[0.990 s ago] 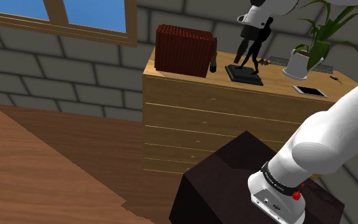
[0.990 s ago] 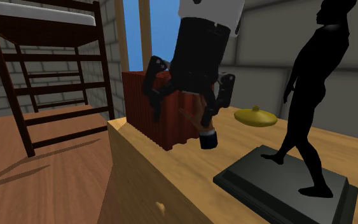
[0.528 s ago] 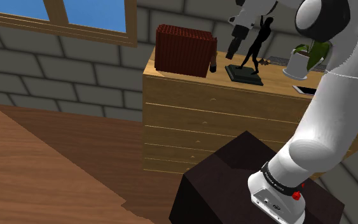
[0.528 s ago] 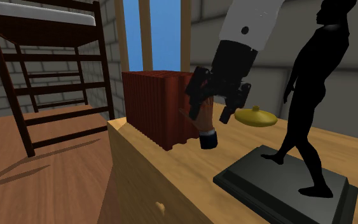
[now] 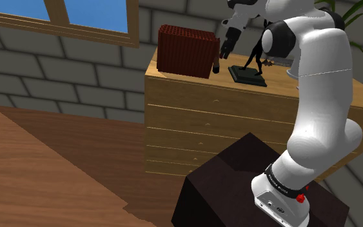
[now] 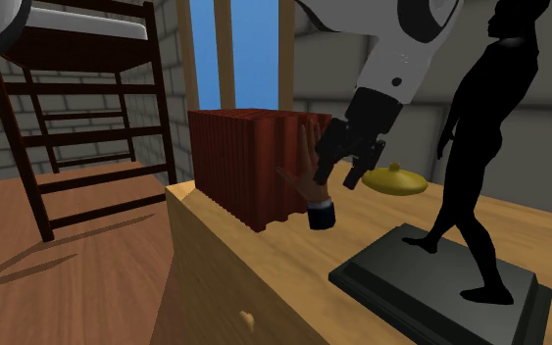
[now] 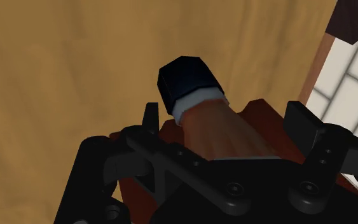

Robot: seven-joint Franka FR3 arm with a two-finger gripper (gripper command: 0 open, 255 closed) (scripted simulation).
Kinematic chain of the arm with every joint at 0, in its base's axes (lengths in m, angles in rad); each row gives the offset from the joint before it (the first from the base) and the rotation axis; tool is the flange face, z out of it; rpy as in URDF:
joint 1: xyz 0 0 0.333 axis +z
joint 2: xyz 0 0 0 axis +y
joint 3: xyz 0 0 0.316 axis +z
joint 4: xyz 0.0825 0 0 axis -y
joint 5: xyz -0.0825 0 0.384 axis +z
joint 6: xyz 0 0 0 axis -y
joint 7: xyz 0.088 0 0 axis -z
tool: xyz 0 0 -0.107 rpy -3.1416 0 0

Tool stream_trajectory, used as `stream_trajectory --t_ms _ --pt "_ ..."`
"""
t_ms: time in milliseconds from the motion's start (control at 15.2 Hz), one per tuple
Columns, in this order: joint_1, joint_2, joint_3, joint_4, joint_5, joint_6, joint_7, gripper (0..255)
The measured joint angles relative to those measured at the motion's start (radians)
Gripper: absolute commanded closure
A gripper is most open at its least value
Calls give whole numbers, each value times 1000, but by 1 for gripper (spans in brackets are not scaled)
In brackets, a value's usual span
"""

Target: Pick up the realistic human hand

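In the second exterior view, a dark ribbed box (image 6: 239,172) stands at the left on the dresser top (image 6: 205,284). Just beside it, the human hand (image 6: 306,169) stands upright, fingers up, on its dark cuff (image 6: 321,214). Whether it touches the box cannot be told. Right of it comes the gripper (image 6: 337,176), then a yellow lidded dish (image 6: 394,180), then the black statue (image 6: 479,147).

Handling, as a judgement: the hand looks rigid, light and smooth-skinned. It rests on a narrow cuff, so a sideways push may tip it. Take hold across the wrist or lower palm, just above the cuff.

The wrist view supplies what the exterior views do not: the two fingers (image 7: 149,118) stand apart on either side of the wrist, with no visible contact. The gripper is open. The shoulder view alone shows the arm's full reach over the dresser drawers (image 5: 218,122).
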Motion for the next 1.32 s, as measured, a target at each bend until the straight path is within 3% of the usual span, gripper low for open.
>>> stream_trajectory --t_ms 396,462,1320 --pt "12 9 2 -66 2 66 -29 0" --pt "14 8 2 -71 2 70 -30 255" --pt "8 8 0 -52 -1 51 -22 255"
